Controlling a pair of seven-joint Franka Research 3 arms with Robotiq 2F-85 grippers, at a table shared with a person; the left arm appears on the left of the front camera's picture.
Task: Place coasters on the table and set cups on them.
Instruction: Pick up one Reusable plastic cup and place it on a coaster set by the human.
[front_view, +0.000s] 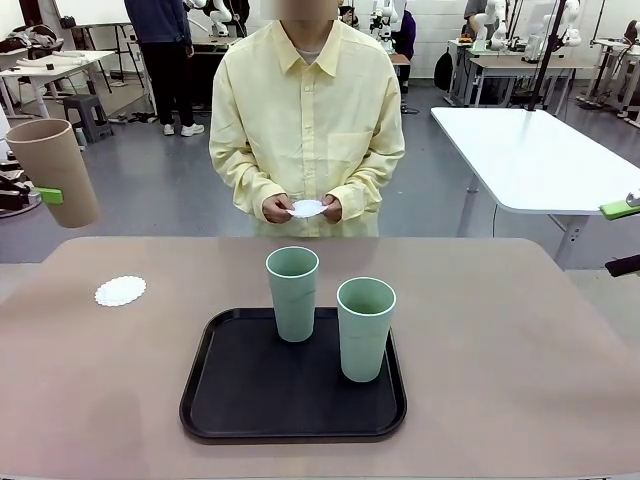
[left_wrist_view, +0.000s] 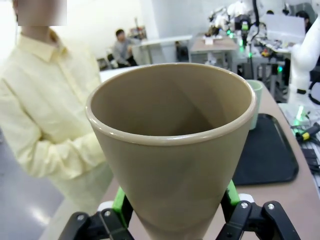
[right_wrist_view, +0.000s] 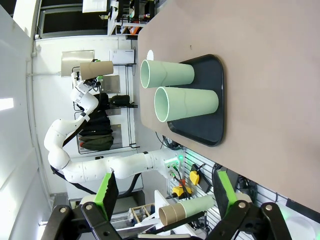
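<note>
left gripper (left_wrist_view: 175, 201) has the brown cup (left_wrist_view: 170, 145) clamped, right gripper (right_wrist_view: 165, 189) is wide open, so I'd lower it upright, dead-centre onto the coaster (front_view: 120, 291).

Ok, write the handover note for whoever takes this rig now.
Left gripper: shut on the brown cup, raised at the table's left.
Right gripper: open, empty.
One coaster lies on the table, left; the person's hands hold another coaster.
The far green cup and the near green cup stand on the black tray.
Done: one coaster down.
Left: other coasters, all cups onto coasters.

Brown cup (left_wrist_view: 172, 150) — base past the bottom edge
</note>
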